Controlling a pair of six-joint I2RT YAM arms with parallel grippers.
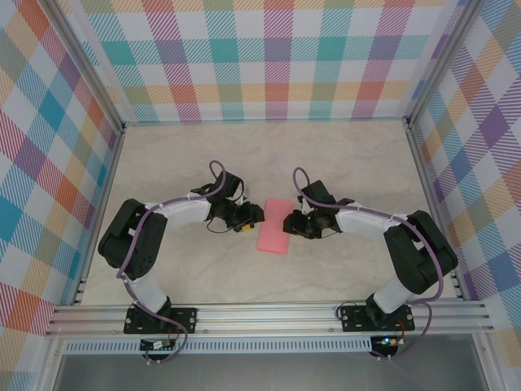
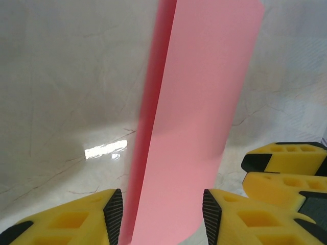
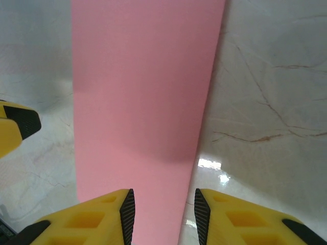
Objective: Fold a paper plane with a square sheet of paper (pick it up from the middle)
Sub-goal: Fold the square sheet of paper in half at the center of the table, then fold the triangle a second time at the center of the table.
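The square sheet of paper (image 1: 273, 226) is a salmon-pink oblong, folded to a narrow strip, lying on the marble table (image 1: 342, 163) between both arms. My left gripper (image 1: 254, 216) stands at its left side and my right gripper (image 1: 286, 221) at its right, both low over it. In the left wrist view the paper (image 2: 199, 102) runs up from between the open jaws of my left gripper (image 2: 163, 209), with a darker layer along its left edge. In the right wrist view the paper (image 3: 143, 92) passes between the parted pads of my right gripper (image 3: 164, 209), and neither pad pinches it.
Checked fabric walls (image 1: 277, 57) and aluminium frame rails (image 1: 269, 314) enclose the table at the back, left and right. The other gripper's yellow fingers (image 2: 286, 168) sit close at the right of the left wrist view, and a yellow fingertip (image 3: 15, 127) shows at the left of the right wrist view.
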